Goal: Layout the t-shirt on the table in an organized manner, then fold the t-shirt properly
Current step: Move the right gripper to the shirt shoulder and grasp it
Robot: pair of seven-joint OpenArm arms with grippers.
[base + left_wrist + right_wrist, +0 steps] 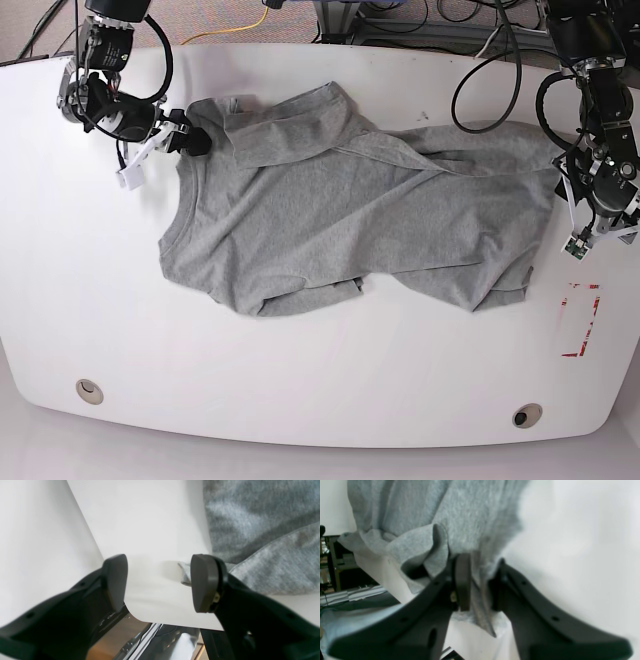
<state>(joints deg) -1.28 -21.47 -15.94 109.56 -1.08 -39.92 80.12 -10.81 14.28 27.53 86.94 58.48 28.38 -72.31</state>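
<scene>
Left wrist: the left gripper (pixel 158 582) stands wide over the table (pixel 150 530) edge, a shirt (pixel 262 537) corner just beside one pad.

Right wrist: the right gripper (pixel 480 585) pinches a shirt fold.

Base: the shirt lies rumpled mid-table, between both arms; red tape (pixel 583 320) and two grommets (pixel 88 389) lie apart from it.

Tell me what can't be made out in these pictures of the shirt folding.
- Base view: the t-shirt lies crumpled; folds hide its far sleeve, and any print isn't visible.
- Right wrist view: the right gripper pinches cloth, but blur hides which edge.
- Left wrist view: the frame edge cuts off most of the shirt.
</scene>
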